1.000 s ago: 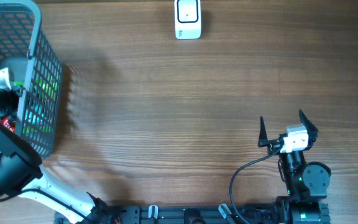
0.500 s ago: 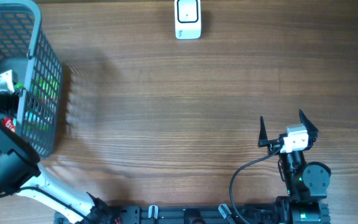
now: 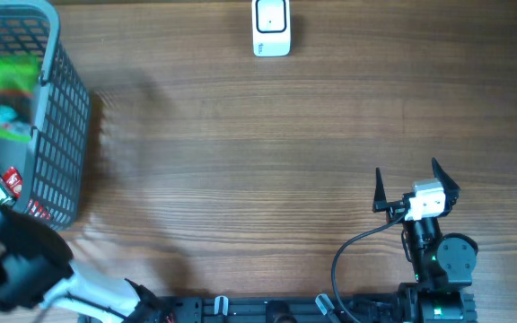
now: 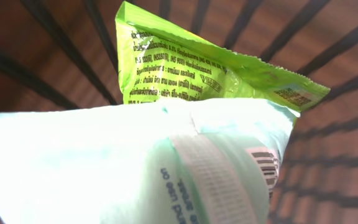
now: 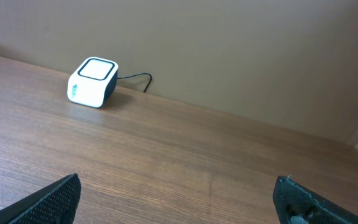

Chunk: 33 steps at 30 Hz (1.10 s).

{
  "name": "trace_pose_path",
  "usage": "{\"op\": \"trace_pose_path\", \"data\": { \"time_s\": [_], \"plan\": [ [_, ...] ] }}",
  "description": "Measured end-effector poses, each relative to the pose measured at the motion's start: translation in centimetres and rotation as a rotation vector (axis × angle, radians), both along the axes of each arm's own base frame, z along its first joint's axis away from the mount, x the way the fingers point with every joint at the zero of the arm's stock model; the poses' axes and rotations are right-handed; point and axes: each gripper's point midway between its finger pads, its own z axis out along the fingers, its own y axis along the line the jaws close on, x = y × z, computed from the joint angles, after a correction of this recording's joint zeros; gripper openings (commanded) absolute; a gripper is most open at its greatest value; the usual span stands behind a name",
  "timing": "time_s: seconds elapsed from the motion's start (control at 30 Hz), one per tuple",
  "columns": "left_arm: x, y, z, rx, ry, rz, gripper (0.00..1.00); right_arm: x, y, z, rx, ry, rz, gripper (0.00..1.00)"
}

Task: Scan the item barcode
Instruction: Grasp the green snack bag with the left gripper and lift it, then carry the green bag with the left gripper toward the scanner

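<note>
Left-wrist view alone: barcode [image 4: 265,163] on pale packet [image 4: 104,162]

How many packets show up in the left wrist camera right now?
2: a pale packet with a barcode fills the lower frame, and a lime-green packet sits behind it at the top. More may be hidden in the basket.

Overhead top-down, left wrist inside basket [image 3: 56,135], right wrist low, scanner [image 5: 92,81] shared
</note>
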Motion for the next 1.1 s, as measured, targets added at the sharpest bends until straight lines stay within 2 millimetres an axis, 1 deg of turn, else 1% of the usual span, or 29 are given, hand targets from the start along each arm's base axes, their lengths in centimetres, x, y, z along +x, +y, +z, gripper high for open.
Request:
{"op": "trace_pose_path", "data": {
  "time_s": [0.03, 0.07, 0.1, 0.17, 0.2, 0.23, 0.27, 0.3, 0.33, 0.37, 0.4, 0.43, 0.47, 0.5, 0.53, 0.57, 0.73, 0.8, 0.97, 1.07, 1.1],
  "plan": [
    [-0.2, 0.0, 2.8, 0.045, -0.055, 0.016, 0.04, 0.0, 0.0, 0.0, 0.0, 0.0, 0.0, 1.0],
    [-0.9, -0.1, 6.4, 0.104, -0.121, 0.041, 0.04, 0.0, 0.0, 0.0, 0.0, 0.0, 0.0, 1.0],
    [-1.6, -0.4, 8.9, 0.14, -0.168, 0.059, 0.04, 0.0, 0.0, 0.0, 0.0, 0.0, 0.0, 1.0],
    [-4.0, -1.7, 15.7, 0.219, -0.312, 0.121, 0.04, 0.0, 0.0, 0.0, 0.0, 0.0, 0.0, 1.0],
    [-5.1, -2.6, 18.1, 0.232, -0.371, 0.143, 0.04, 0.0, 0.0, 0.0, 0.0, 0.0, 0.0, 1.0],
    [-6.3, -3.5, 20.2, 0.228, -0.428, 0.166, 0.04, 0.0, 0.0, 0.0, 0.0, 0.0, 0.0, 1.0],
    [-7.4, -4.6, 21.9, 0.21, -0.479, 0.181, 0.04, 0.0, 0.0, 0.0, 0.0, 0.0, 0.0, 1.0],
    [-8.4, -6.1, 22.9, 0.156, -0.523, 0.192, 0.04, 0.0, 0.0, 0.0, 0.0, 0.0, 0.0, 1.0],
    [-9.2, -7.4, 23.3, 0.098, -0.548, 0.188, 0.04, 0.0, 0.0, 0.0, 0.0, 0.0, 0.0, 1.0],
    [-9.8, -9.3, 23.5, 0.016, -0.568, 0.173, 0.04, 0.0, 0.0, 0.0, 0.0, 0.0, 0.0, 1.0],
    [-10.1, -10.4, 23.3, -0.031, -0.569, 0.161, 0.04, 0.0, 0.0, 0.0, 0.0, 0.0, 0.0, 1.0],
    [-10.5, -12.3, 22.7, -0.111, -0.554, 0.137, 0.04, 0.0, 0.0, 0.0, 0.0, 0.0, 0.0, 1.0],
    [-10.6, -14.5, 22.0, -0.198, -0.53, 0.097, 0.04, 0.0, 0.0, 0.0, 0.0, 0.0, 0.0, 1.0],
    [-10.6, -15.7, 21.5, -0.237, -0.51, 0.076, 0.04, 0.0, 0.0, 0.0, 0.0, 0.0, 0.0, 1.0],
    [-10.6, -17.4, 20.5, -0.294, -0.469, 0.049, 0.04, 0.0, 0.0, 0.0, 0.0, 0.0, 0.0, 1.0],
    [-10.6, -19.9, 19.0, -0.367, -0.401, 0.004, 0.04, 0.0, 0.0, 0.0, 0.0, 0.0, 0.0, 1.0],
    [-10.2, -28.6, 15.4, -0.508, -0.186, -0.219, 0.04, 0.0, 0.0, 0.0, 0.0, 0.0, 0.0, 1.0],
    [-10.2, -31.5, 14.0, -0.525, -0.096, -0.292, 0.04, 0.0, 0.0, 0.0, 0.0, 0.0, 0.0, 1.0],
    [-9.5, -36.4, 11.1, -0.491, 0.05, -0.413, 0.04, 0.0, 0.0, 0.0, 0.0, 0.0, 0.0, 1.0],
    [-8.8, -39.7, 8.9, -0.469, 0.144, -0.491, 0.04, 0.0, 0.0, 0.0, 0.0, 0.0, 0.0, 1.0],
    [-8.6, -40.3, 8.3, -0.466, 0.167, -0.505, 0.04, 0.0, 0.0, 0.0, 0.0, 0.0, 0.0, 0.99]
  ]
}}
